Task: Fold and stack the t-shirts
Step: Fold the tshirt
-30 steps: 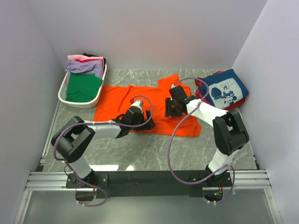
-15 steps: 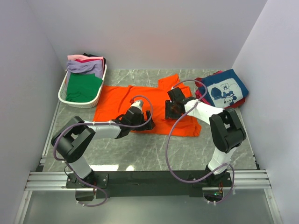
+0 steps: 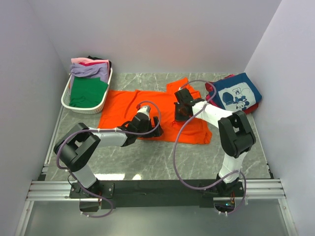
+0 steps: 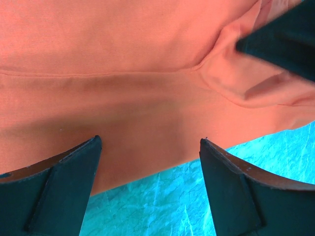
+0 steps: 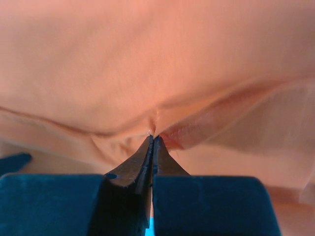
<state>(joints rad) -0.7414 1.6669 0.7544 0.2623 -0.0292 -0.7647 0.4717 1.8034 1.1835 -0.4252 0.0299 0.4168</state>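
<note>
Gotta close the wide-open left claw (image 4: 150, 142) on the near hem of the bright orange cloth t-shirt (image 3: 128, 105) spread mid tabletop (image 3: 147, 162), then lift evenly with the right claw (image 5: 151, 137), pinched shut on its fabric.

The left arm lies low and reaches rightward, its pincer (image 4: 147, 147) spread wide. The right arm bends leftward, its pincer (image 5: 151, 138) pinched tight on the orange t-shirt (image 5: 147, 59).
</note>
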